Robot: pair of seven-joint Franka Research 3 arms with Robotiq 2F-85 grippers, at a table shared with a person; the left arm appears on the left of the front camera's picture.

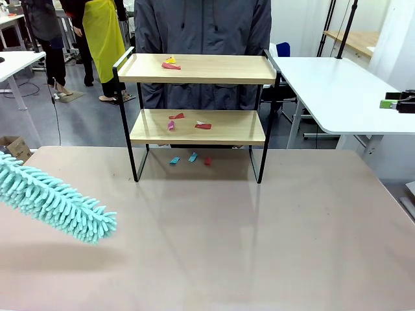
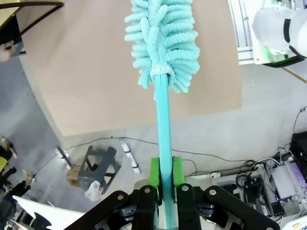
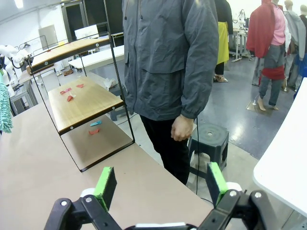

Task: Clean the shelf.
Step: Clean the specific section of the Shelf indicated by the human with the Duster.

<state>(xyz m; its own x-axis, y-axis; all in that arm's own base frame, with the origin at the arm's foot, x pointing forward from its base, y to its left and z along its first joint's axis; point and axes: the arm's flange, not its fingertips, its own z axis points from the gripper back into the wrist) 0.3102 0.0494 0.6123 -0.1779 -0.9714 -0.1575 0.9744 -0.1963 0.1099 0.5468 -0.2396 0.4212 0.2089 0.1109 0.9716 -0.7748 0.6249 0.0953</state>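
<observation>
One shelf (image 1: pixel 220 68), two boards, stands far-centre on table (image 1: pixel 259 246). We count scraps (image 1: pixel 171 65): two on top board, three on lower, three on table beneath. Left gripper (image 2: pixel 164 165) clamps one teal duster (image 1: pixel 55 202); right gripper (image 3: pixel 160 184) gapes empty.

Open tabletop up to the shelf, with the far side blocked

The table (image 1: pixel 259 246) gives a wide free run to the shelf (image 1: pixel 198 69), apart from the teal duster (image 1: pixel 55 201) slanting in at the left. Black side rails (image 1: pixel 123 58) close the ends of both boards, and the fronts are open. Paper scraps (image 1: pixel 171 65) lie on both boards and on the table underneath. A person (image 1: pixel 201 26) stands close behind.
</observation>
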